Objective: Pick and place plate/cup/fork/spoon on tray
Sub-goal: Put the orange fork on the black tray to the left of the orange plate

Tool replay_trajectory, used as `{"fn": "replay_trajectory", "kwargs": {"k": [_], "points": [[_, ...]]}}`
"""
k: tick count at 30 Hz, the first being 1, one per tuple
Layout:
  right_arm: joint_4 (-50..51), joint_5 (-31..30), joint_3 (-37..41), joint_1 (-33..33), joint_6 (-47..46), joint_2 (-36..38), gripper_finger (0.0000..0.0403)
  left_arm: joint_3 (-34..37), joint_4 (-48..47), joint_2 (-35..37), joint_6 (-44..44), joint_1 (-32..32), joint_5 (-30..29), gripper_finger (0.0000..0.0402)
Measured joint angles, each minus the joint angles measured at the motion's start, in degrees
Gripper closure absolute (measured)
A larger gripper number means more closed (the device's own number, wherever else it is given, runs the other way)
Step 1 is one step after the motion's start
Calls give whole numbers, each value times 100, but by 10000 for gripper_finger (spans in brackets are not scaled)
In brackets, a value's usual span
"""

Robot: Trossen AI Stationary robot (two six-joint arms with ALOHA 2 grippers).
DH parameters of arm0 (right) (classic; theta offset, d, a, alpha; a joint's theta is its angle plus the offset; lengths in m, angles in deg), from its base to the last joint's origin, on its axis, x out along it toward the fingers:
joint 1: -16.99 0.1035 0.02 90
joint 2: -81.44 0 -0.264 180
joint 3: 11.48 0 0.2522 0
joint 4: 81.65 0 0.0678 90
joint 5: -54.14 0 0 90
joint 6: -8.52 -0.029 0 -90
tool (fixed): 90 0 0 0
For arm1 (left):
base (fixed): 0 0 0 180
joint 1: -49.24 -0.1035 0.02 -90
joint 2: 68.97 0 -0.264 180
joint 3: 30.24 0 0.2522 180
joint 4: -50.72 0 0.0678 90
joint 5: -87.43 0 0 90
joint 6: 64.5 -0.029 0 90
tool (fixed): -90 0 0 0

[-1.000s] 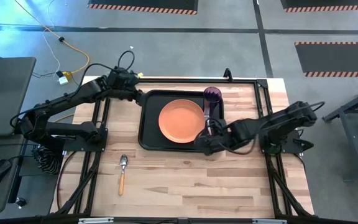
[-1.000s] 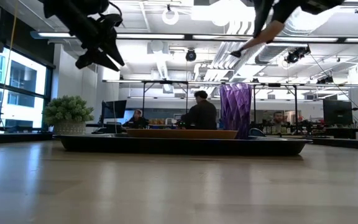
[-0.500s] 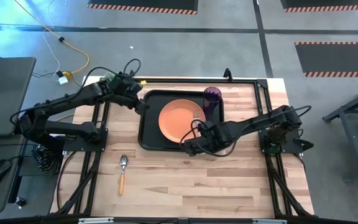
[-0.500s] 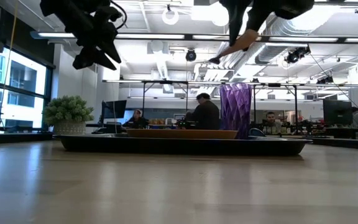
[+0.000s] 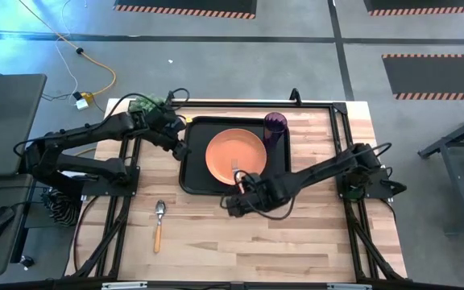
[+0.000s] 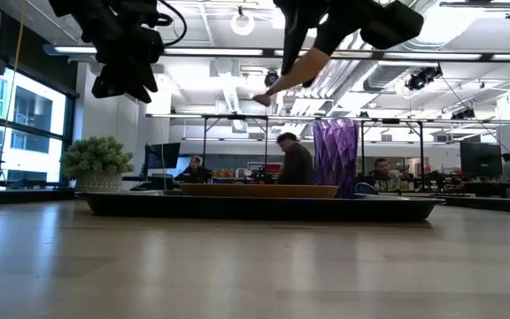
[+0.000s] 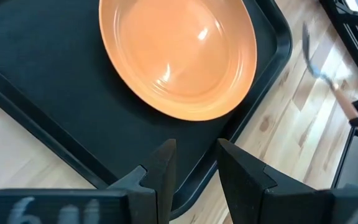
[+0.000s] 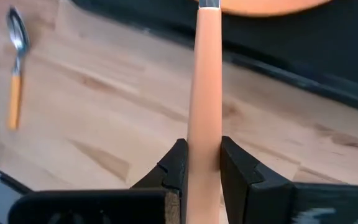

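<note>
While the right gripper (image 5: 240, 196) hangs above the tray's (image 5: 190, 179) near rim, its fingers (image 8: 178, 163) are clamped on the fork (image 8: 205, 93) by the orange-wood handle. In the right wrist view the handle runs straight out from between the fingers, and its metal neck reaches over the plate's (image 5: 235, 155) near edge. So the fork's long axis points from the gripper toward the plate, tines leading. In the low view the fork (image 6: 283, 75) slants well above the tray (image 6: 255, 207), tines lower than the handle.

The plate lies in the middle of the tray, and the cup (image 5: 275, 125) stands in the tray's far right corner, beside the plate. The spoon (image 5: 159, 223) lies on the bare table (image 5: 296, 242) toward the left, well apart from the tray, bowl toward the tray and handle pointing away from it.

The left gripper (image 5: 177, 147) hovers over the tray's left edge; its fingers (image 7: 164, 167) stand narrowly apart and hold nothing.

By my judgement, the fork is about to be set down, and since the tines already overhang the plate, lowering it here would likely rest it partly on the plate rather than flat on the tray. The spoon is nearer the left arm, though the right gripper is also not far from it.
</note>
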Motion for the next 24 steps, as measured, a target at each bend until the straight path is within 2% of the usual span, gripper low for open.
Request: {"fn": "replay_trajectory", "kwargs": {"k": [9,14,24], "points": [[-198,42,0,348,386,-311,361,0,8,0,27,5,-122,296],[-363,173,0,467,891,-633,361,0,20,0,297,5,-367,296],[-867,305,0,706,1369,-943,361,0,56,0,908,5,-447,296]]}}
